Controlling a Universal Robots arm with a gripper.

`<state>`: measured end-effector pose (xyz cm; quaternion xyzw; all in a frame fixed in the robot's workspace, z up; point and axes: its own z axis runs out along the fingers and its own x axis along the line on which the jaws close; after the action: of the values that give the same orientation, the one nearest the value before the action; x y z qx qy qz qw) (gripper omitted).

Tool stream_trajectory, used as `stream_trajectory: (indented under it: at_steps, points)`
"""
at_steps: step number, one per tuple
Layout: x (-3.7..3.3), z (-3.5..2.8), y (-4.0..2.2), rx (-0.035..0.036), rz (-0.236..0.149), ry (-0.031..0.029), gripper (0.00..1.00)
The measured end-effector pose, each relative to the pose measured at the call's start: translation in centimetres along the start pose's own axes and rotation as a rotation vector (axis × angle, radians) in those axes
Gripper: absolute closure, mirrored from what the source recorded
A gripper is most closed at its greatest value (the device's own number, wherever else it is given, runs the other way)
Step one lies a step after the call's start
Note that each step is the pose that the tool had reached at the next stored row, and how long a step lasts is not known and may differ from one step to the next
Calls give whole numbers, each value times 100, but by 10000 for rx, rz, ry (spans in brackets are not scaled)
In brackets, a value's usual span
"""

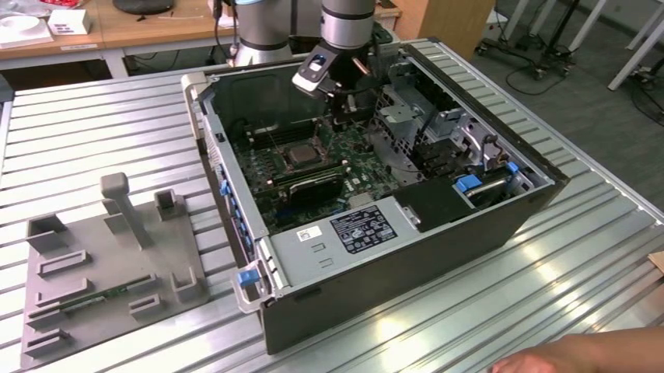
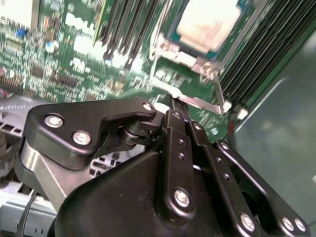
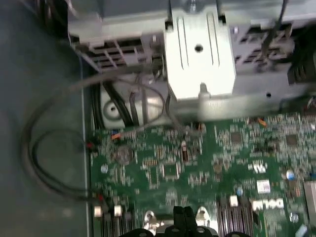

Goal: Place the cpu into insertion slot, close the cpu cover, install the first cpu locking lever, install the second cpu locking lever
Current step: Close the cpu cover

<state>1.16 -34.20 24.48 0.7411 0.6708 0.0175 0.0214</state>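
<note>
You see the cpu (image 2: pixel 210 22) seated in the insertion slot (image 1: pixel 283 155), with the cpu cover (image 2: pixel 174 55) lowered. The gripper (image 2: pixel 177 104), fingers pinched together, sits just beside it. Latching cannot be told.

The cpu (image 2: pixel 210 22), a small flat square chip with a pale silvery top, lay level in the insertion slot (image 1: pixel 303 155) on the green motherboard, between rows of black memory slots. The cpu cover (image 2: pixel 183 58), a thin silvery frame, edged the chip. A thin locking lever (image 2: pixel 220 91) ran from one socket corner.
</note>
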Motion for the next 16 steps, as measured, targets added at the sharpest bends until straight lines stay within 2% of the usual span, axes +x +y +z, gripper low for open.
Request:
stream_trajectory:
  at_steps: [4, 8, 16]
  points:
    - [-13, -7, -119, 8, 6, 67, 90]
    - [-23, -11, -201, 14, 11, 141, 90]
    - [-25, -12, -225, 15, 11, 149, 90]
